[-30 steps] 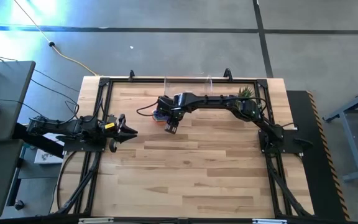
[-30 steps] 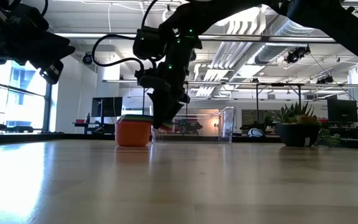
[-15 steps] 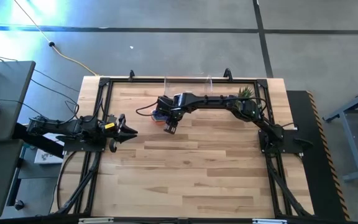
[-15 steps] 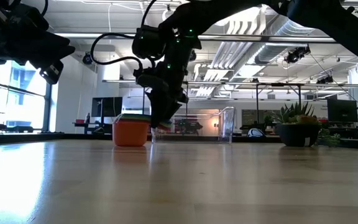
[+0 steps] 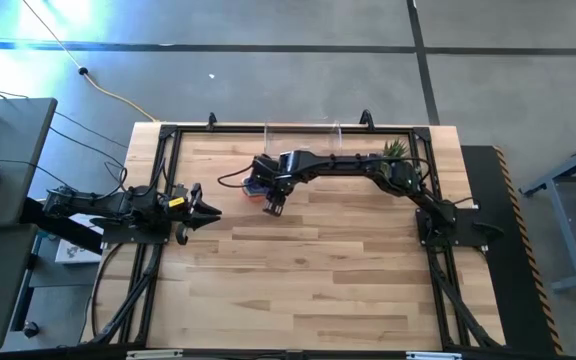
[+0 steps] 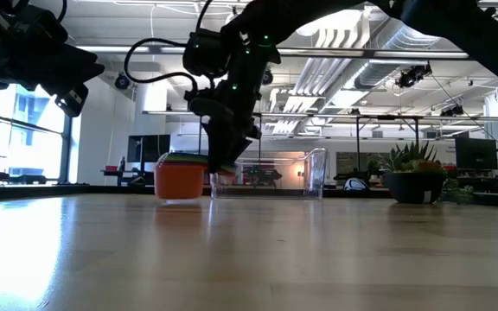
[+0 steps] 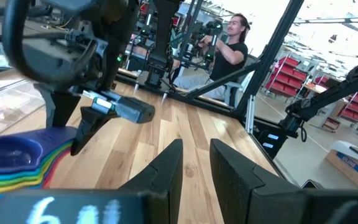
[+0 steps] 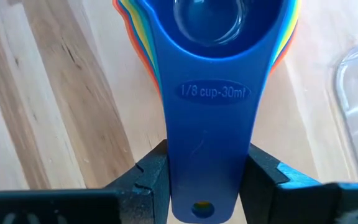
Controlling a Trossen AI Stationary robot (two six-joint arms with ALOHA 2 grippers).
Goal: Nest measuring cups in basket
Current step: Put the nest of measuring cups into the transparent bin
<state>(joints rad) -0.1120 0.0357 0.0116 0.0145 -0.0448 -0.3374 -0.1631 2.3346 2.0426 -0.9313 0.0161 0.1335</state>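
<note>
Right gripper [image 8: 207, 177] was what we looked at first: its two dark fingers [image 8: 148, 180] pressed against both edges of the flat handle of the blue measuring cup [image 8: 211, 93], so it was clamped on that handle. The handle carried the marking "1/8 cup-30ml". That blue cup sat on top of a nested stack of measuring cups [image 6: 180, 177], with yellow, orange and other coloured rims fanning out beneath it in the right wrist view.

From above, we saw the right arm reaching from the table's 3 o'clock side toward the centre-rear, with the gripper [image 5: 274, 203] just at 5 o'clock of the stack [image 5: 257, 184]. In the low view the stack showed an orange outer cup with green and red rims above it, and it stood on or barely above the wooden table [image 5: 318, 270]; we could not tell which.

We saw the clear basket [image 6: 275, 174] at about 1 o'clock of the stack in the high view, near the rear edge, and the cups were outside it. A small potted plant [image 6: 413, 177] stood by the rear right corner.

Left gripper [image 5: 206, 212] waited at the table's 9 o'clock edge, its fingers [image 7: 166, 177] parted with nothing between them. In the left wrist view we saw a seated person [image 7: 225, 50] in the room behind.
</note>
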